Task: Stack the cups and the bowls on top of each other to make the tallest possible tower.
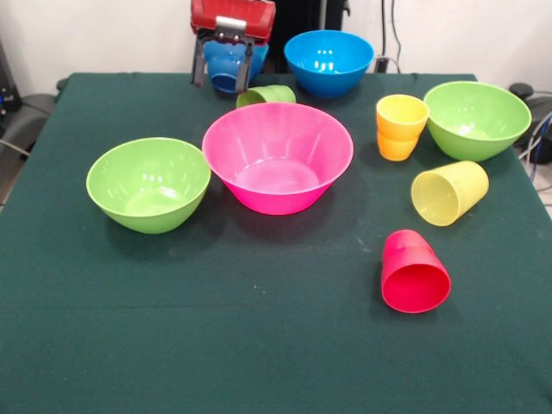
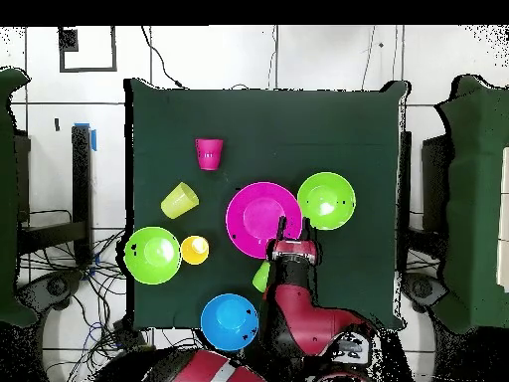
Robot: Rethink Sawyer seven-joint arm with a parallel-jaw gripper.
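The red arm (image 2: 298,313) covers the green cup (image 2: 260,277) beside the pink bowl (image 2: 260,214).

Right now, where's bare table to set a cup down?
Widest bare cloth: the near strip in the front view, below the left lime bowl and pink bowl, left of the red cup. Crowded: the far right, around the orange cup, yellow cup and second lime bowl.

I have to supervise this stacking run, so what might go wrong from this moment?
The gripper hangs by the pink bowl's edge with the tipped green cup just beside; a lift or swing might knock that cup rolling. The red cup and pale yellow cup lie on their sides, so they may roll when grasped.
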